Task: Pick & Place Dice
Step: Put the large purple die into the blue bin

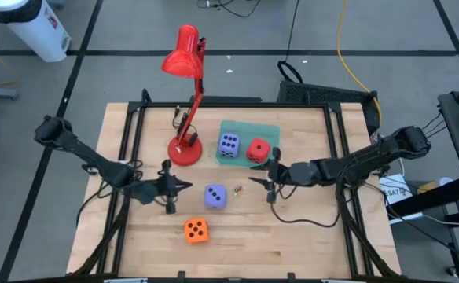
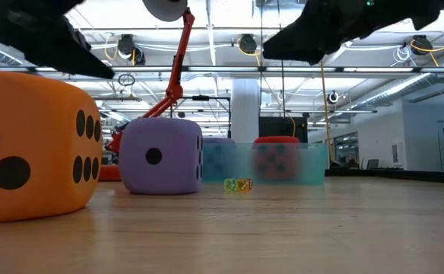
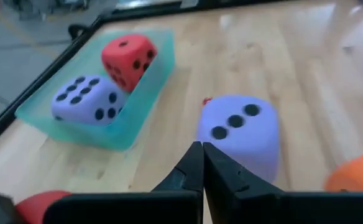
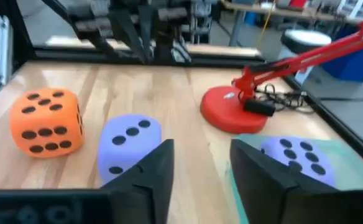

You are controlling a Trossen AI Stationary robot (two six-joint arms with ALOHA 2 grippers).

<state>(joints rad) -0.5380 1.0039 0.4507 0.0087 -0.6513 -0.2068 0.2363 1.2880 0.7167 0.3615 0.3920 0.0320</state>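
Two dice, a purple one (image 1: 228, 145) and a red one (image 1: 258, 150), sit in the teal tray (image 1: 270, 130); another purple die (image 1: 215, 196) and the orange die (image 1: 196, 229) wait on the table (image 1: 308, 228). They look soft and light, best pinched across opposite flat faces. The right claw (image 1: 266, 182) hangs empty with fingers apart beside the tray; the left claw (image 1: 184, 186) is pressed together.

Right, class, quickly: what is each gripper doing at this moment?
Left gripper: closed, holding nothing, near the loose purple-blue foam die.
Right gripper: open, empty, beside the flat teal tray.
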